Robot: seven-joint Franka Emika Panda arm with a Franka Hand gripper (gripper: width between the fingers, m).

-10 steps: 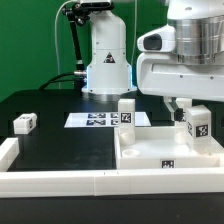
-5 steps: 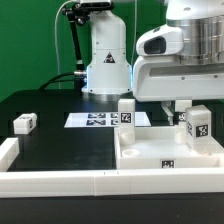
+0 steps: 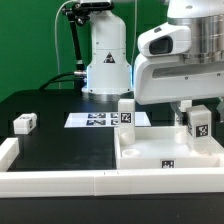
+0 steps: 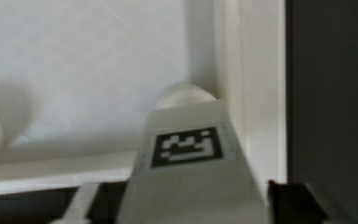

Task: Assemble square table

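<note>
**Tabletop and four legs**

The large white square plastic tray-like tabletop lies flat, hollow up. One small white tagged block leg stands at its far corner. A second leg stands in the opposite corner, tag facing my wrist camera. A third leg lies apart, exterior view's left.

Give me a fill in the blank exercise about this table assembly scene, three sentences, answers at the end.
1. Counting the loose leg lying off to the side, the exterior view shows ____ legs in all.
2. The gripper is at one corner leg, in the tabletop's near ____ corner, by the exterior view's sides.
3. The other corner legs stand ____.
Answers: four; right; upright.
</note>
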